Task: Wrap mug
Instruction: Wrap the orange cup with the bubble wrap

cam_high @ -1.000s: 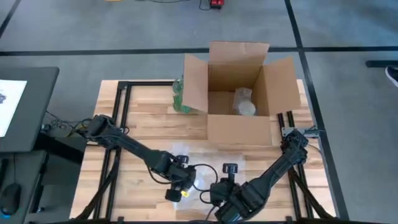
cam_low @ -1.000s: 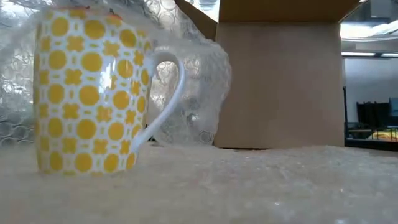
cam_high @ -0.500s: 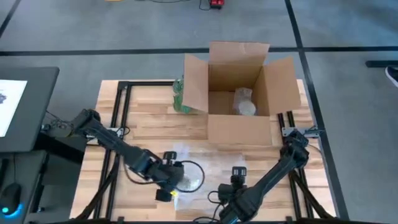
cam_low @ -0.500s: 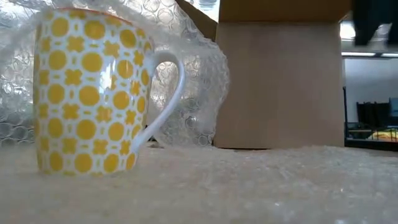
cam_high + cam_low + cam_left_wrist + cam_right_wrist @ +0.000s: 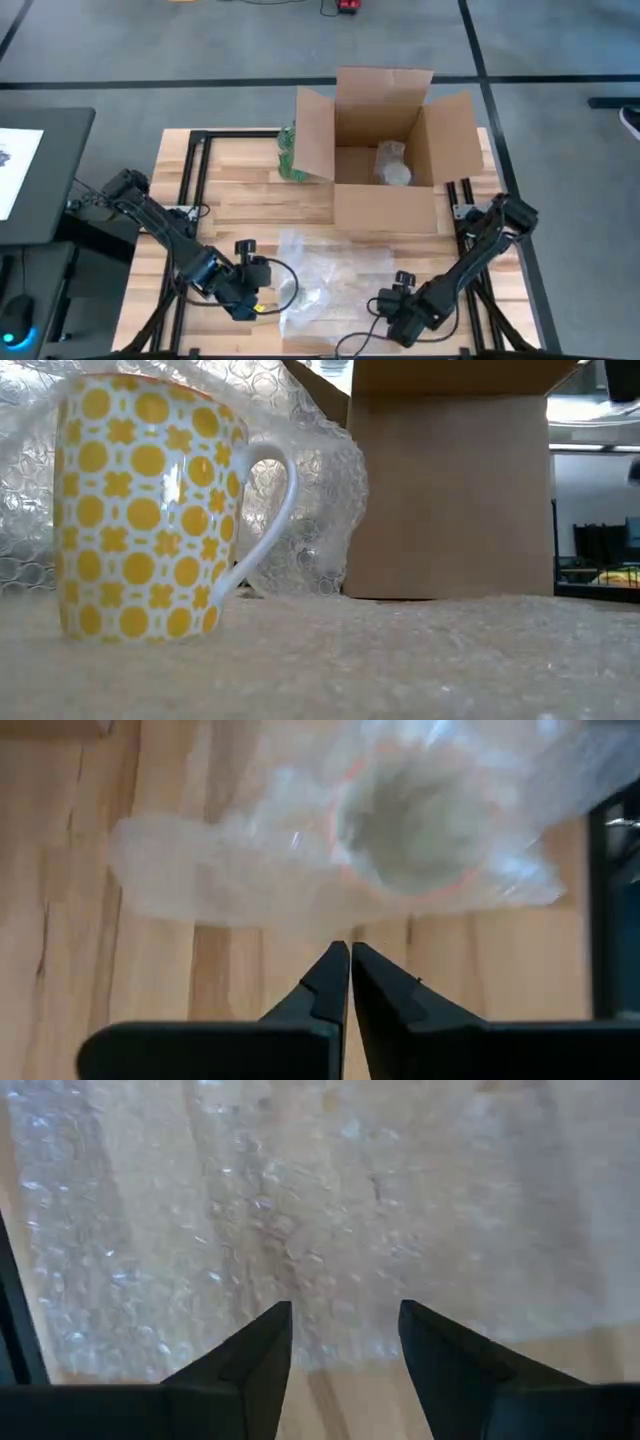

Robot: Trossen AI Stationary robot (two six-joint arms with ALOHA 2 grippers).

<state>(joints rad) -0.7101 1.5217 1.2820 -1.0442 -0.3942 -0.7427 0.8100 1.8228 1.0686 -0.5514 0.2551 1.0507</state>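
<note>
Now both grippers sit at the near edge of the table, farther apart than a second ago, when they crowded together over the mug. The left gripper (image 5: 262, 303) has backed off toward its own side; its fingers (image 5: 335, 982) are pressed together and grip nothing, with the bubble wrap (image 5: 335, 272) just ahead of their tips. The right gripper (image 5: 388, 302) has slid away to the right and now hovers over the flat part of the sheet, its jaws spread wide and empty.

Between the two grippers, closer to the left one, stands the mug (image 5: 150, 510), white with yellow dots and a handle, upright on the wrap. A loose fold rises behind it and drapes over its far side, while the side facing the low camera is bare. So the wrapping looks only partly done, and both arms have let go, probably to take a fresh hold on the sheet.

Beyond the wrap sits the open cardboard box (image 5: 385, 150), with something pale inside.
</note>
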